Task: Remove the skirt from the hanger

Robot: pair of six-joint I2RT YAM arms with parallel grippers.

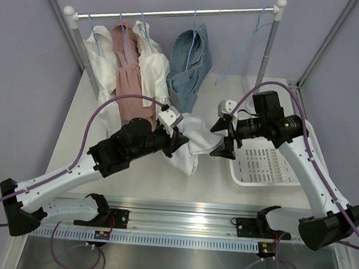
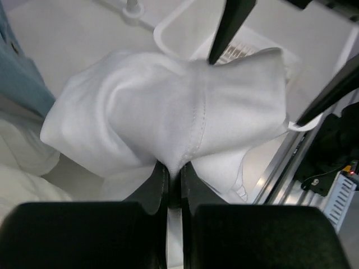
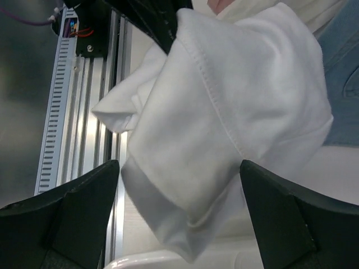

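The white skirt is bunched up and held above the table, in front of the clothes rack. My left gripper is shut on a seamed fold of it; in the left wrist view the jaws pinch the cloth tight. My right gripper is open at the skirt's right end. In the right wrist view the skirt's corner hangs between the spread fingers of the gripper without being clamped. An empty light-blue wire hanger hangs at the right of the rack rail. No hanger shows in the skirt.
The rack rail carries a blue denim garment, a pink one and white ones. A white slotted basket sits on the table under the right arm. An aluminium rail runs along the near edge.
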